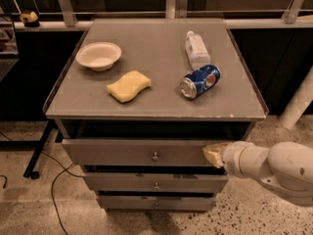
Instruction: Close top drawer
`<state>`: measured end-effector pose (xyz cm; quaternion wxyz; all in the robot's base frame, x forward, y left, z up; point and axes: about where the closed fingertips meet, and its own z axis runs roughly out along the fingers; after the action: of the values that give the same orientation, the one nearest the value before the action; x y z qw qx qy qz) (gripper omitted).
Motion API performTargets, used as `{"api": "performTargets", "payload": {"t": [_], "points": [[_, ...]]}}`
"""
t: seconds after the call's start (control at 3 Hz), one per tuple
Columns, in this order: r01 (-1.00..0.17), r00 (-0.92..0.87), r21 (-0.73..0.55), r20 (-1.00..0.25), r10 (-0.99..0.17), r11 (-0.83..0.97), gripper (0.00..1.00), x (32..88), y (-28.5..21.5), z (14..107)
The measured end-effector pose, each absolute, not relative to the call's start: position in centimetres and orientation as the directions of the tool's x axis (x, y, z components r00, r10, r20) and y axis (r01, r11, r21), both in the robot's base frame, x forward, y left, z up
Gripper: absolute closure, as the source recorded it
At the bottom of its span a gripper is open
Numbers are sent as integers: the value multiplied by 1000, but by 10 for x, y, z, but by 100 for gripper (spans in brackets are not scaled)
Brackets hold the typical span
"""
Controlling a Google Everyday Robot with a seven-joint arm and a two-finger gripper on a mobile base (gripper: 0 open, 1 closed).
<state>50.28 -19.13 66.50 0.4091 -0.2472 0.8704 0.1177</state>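
Overall: a grey table (146,43) seen from the front and above, with three drawers stacked under its top.
Top drawer (122,152): directly under the tabletop, pulled out a little, with a dark gap above its flat front panel.
Knob (155,156): small, round, metal, at the middle of that panel.
Gripper (214,154): at the right end of the top drawer's front, touching the panel; its tan fingertips sit together with no gap between them, holding nothing.
Arm (274,165): white, reaching in from the lower right.
Lower drawers: two slimmer fronts, one (122,182) just below the top drawer, another (122,202) beneath it.
Tabletop: white bowl (99,56) back left, yellow sponge (128,86) near it, clear bottle (196,48) lying back right, blue can (199,82) on its side just in front of the bottle.
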Motion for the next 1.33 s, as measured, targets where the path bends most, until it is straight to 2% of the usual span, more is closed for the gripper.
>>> {"api": "performTargets", "payload": {"t": [0.33,0.67,1.0,1.33], "points": [[-526,-538,1,-775,-332,851,100,505,-189,665],[-507,-579,59,-763,-289,860,100,478,-188,632],[-475,-610,126,-760,-223,871,81,433,-181,610],[-433,-612,128,-769,-186,892,58,421,-198,616]]}}
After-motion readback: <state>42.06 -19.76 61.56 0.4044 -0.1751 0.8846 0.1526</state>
